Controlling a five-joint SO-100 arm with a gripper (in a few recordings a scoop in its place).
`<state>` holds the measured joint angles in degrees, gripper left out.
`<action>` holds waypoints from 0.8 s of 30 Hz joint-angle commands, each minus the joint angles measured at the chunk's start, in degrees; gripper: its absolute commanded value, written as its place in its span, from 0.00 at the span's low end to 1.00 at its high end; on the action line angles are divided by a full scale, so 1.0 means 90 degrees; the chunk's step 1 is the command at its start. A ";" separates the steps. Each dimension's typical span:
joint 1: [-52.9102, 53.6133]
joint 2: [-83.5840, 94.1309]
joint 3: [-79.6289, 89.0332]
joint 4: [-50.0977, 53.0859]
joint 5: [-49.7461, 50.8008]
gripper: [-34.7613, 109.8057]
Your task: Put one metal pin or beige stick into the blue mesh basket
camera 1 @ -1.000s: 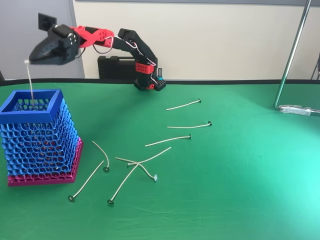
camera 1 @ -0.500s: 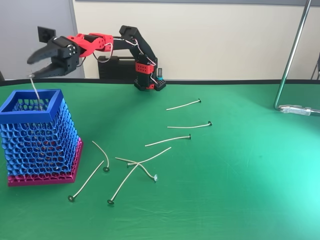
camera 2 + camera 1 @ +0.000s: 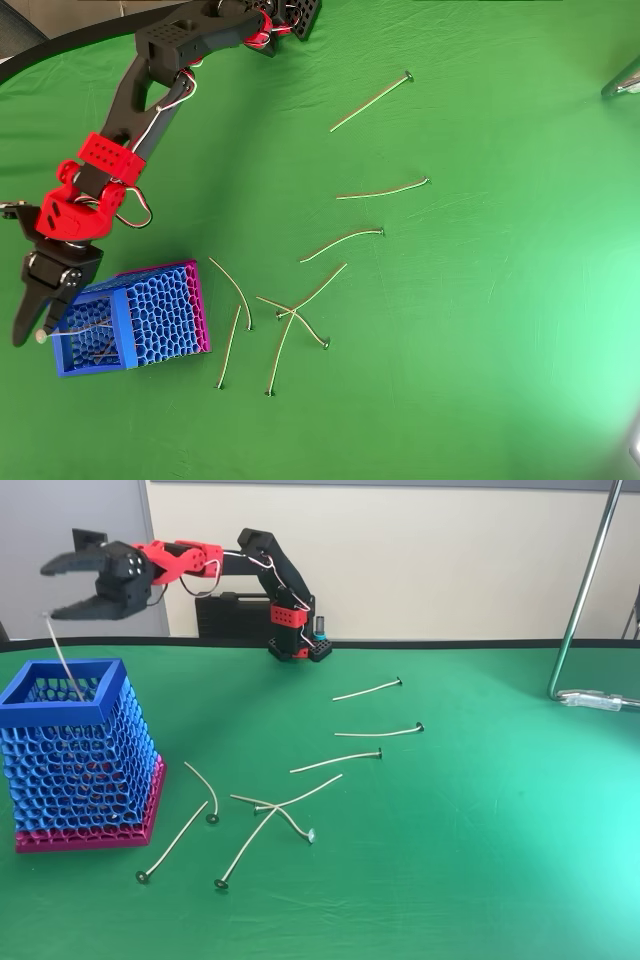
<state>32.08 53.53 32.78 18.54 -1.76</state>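
The fixed view stands low at the counter's [image 3: 480,860] front edge, facing the back wall [image 3: 450,560], at middling range. The overhead view looks straight down. Both share the blue mesh basket [image 3: 70,745] [image 3: 150,315] at left and the scattered pins mid-frame.

The basket [image 3: 70,745] has blue honeycomb mesh and a magenta base; the pins [image 3: 335,762] are pale beige; the bench [image 3: 480,830] is green; the claw [image 3: 62,585] is black.

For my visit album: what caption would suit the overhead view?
Open pincer above the blue mesh basket, one pin leaning inside it, other pins scattered on green cloth.
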 commanded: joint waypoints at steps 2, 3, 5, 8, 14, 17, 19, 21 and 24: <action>0.0195 0.0566 -0.0137 0.0166 0.0869 0.42; 0.0254 0.0605 -0.0078 0.0166 0.1162 0.42; 0.0322 0.0674 0.0088 0.0225 0.1592 0.42; 0.0391 0.0801 0.0352 0.0410 0.2217 0.42; 0.0361 0.1045 0.1133 0.0361 0.2725 0.43; 0.0303 0.1074 0.1270 0.0420 0.2803 0.43; 0.0225 0.1123 0.1377 0.0449 0.2734 0.43; 0.0117 0.1289 0.1572 0.0439 0.2598 0.43; -0.0088 0.1689 0.1807 0.0547 0.2480 0.43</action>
<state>32.96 62.67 48.52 23.12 21.45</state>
